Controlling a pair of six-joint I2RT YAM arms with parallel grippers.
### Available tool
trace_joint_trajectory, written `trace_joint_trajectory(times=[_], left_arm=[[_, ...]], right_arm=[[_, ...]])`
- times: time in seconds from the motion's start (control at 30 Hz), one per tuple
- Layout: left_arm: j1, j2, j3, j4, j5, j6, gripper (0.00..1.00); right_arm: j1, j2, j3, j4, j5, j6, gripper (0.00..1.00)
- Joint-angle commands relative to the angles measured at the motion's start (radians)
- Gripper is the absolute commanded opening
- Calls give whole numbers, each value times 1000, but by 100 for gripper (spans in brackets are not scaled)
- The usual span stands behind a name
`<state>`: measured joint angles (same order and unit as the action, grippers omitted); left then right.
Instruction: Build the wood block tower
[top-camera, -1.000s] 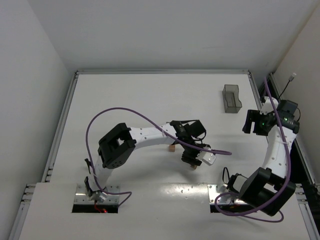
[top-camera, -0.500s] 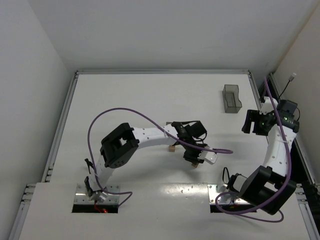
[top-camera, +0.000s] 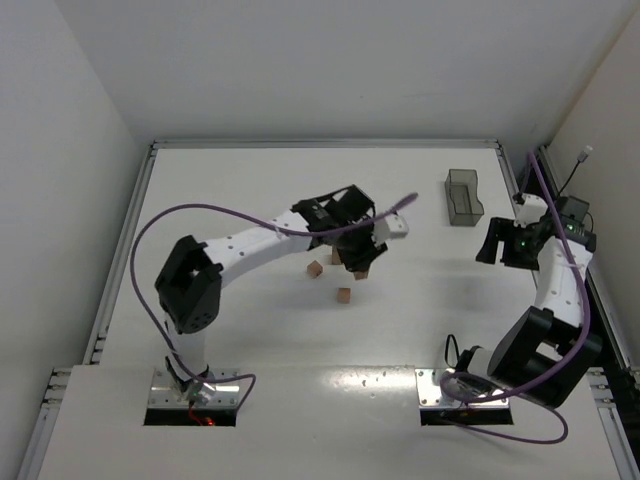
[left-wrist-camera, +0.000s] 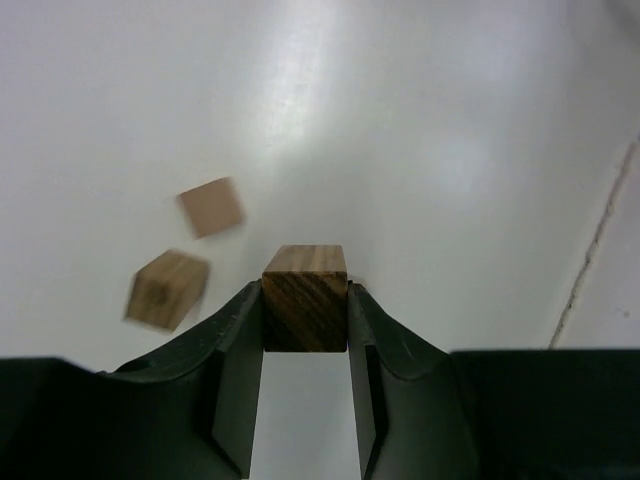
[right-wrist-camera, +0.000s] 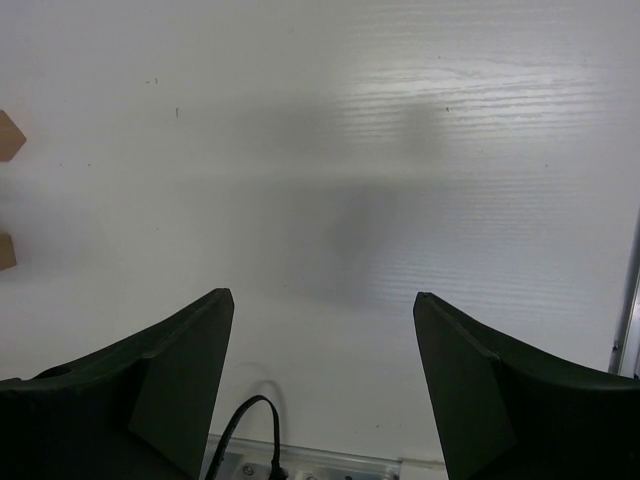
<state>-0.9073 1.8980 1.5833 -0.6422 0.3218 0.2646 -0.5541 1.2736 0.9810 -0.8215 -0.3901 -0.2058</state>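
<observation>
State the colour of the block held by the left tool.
Dark brown block, streaked grain; best in left wrist view.

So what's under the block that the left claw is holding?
White table shows around the block in the left gripper. Two loose blocks lie off to one side. The spot directly beneath is covered by the block.
</observation>
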Motion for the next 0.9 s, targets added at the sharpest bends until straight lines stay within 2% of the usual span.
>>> trace_joint_trajectory(times=[0.0, 0.2, 0.43, 0.87], left_arm=[[77, -125, 26, 9, -148, -258, 0], [159, -149, 17, 7, -216, -407, 0], [159, -182, -75, 88, -368, -525, 0], [105, -116, -26, 87, -602, -803, 0]], right_arm=[[6, 6, 56, 7, -56, -3, 70], [40, 36, 91, -4, -56, -3, 70], [88, 63, 127, -4, -15, 6, 80], [109, 63, 117, 5, -6, 16, 82]])
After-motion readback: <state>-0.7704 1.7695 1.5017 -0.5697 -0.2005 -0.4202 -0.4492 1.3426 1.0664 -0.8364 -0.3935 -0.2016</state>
